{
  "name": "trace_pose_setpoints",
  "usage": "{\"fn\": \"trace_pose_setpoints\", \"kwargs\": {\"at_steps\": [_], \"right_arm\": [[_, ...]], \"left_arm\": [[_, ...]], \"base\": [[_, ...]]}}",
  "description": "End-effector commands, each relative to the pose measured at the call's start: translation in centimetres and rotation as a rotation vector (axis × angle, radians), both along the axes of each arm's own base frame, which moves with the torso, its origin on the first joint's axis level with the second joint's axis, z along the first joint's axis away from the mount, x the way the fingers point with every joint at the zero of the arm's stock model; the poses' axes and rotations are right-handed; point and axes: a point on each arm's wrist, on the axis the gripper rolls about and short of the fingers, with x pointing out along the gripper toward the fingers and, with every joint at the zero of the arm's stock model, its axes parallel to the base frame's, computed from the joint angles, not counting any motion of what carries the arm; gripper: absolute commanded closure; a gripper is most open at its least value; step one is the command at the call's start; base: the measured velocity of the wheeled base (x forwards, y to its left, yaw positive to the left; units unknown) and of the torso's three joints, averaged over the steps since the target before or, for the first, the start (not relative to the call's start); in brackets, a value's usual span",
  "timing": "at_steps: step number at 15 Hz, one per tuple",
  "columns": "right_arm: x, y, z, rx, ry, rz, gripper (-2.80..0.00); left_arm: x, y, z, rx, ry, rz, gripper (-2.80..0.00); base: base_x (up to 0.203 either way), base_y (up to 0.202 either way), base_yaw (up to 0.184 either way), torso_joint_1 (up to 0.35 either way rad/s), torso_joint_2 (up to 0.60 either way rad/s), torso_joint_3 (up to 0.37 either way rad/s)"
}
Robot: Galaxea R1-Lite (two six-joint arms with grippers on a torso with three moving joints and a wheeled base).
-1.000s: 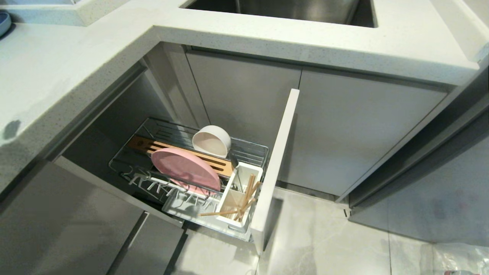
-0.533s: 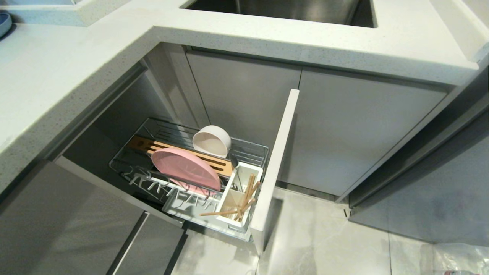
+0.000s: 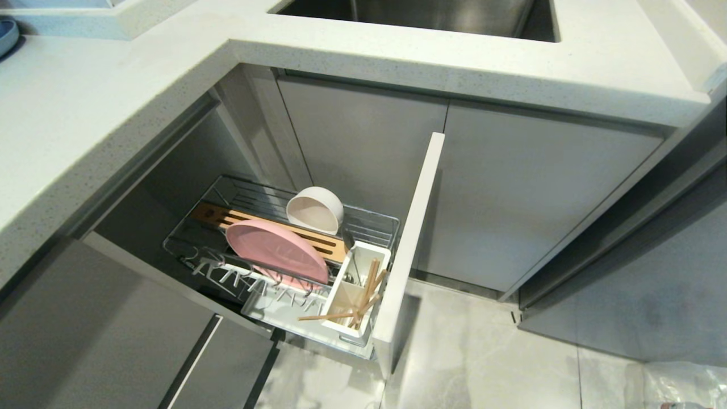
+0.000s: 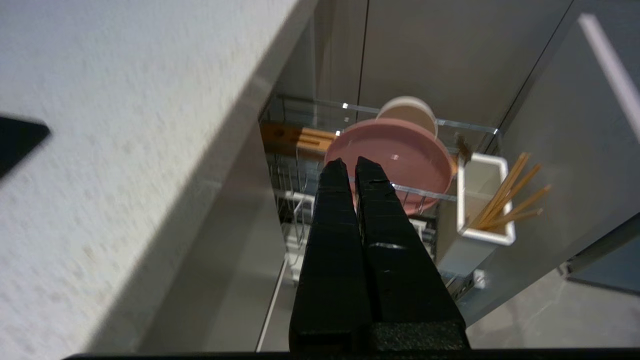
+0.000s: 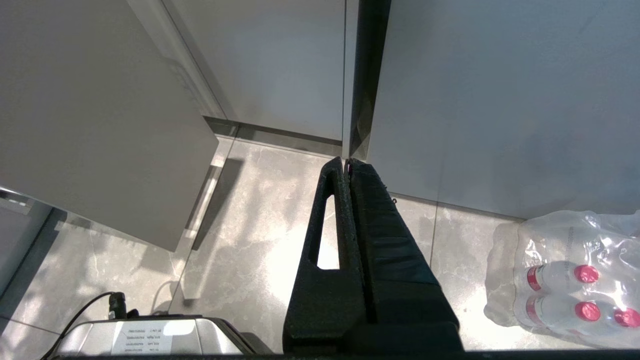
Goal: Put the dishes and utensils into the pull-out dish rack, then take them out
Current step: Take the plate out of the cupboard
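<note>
The pale desk no longer carries the dark shadow seen a second ago. In the pull-out dish rack sit the off-white bowl and chopsticks, loaded. My left hand, clenched and empty, hangs above; my right hand, clenched, stays parked over the floor. I judge unloading next.

Pale speckled stone countertop forms an L-shaped corner, with a stainless sink recessed at the far run. Matte grey flat-front cabinet doors stand below, without visible handles. One lower bay is open, its interior shaded. Floor is light grey marbled tile with thin grout lines and a soft sheen. A shrink-wrapped pack of bottles with red caps sits on the floor beside a cabinet. Lighting is uneven, with distinct shadows.
</note>
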Motion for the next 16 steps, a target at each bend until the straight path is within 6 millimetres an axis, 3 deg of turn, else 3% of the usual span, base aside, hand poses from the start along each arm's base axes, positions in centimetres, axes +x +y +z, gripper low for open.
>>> {"fn": "trace_pose_setpoints", "kwargs": {"at_steps": [1, 5, 7, 16], "right_arm": [[0.0, 0.0, 0.0, 0.0, 0.001, 0.0, 0.0], [0.0, 0.0, 0.0, 0.0, 0.001, 0.0, 0.0], [0.0, 0.0, 0.0, 0.0, 0.001, 0.0, 0.0], [0.0, 0.0, 0.0, 0.0, 0.001, 0.0, 0.0]], "left_arm": [[0.4, 0.0, -3.1, 0.009, -0.004, 0.009, 0.0], [4.1, 0.0, -9.6, 0.039, 0.136, 0.035, 0.0], [4.9, 0.1, -11.6, 0.04, 0.163, 0.055, 0.0], [4.9, 0.1, -12.2, -0.02, 0.23, 0.04, 0.0]], "base": [[0.0, 0.0, 0.0, 0.0, 0.0, 0.0], [0.0, 0.0, 0.0, 0.0, 0.0, 0.0], [0.0, 0.0, 0.0, 0.0, 0.0, 0.0], [0.0, 0.0, 0.0, 0.0, 0.0, 0.0]]}}
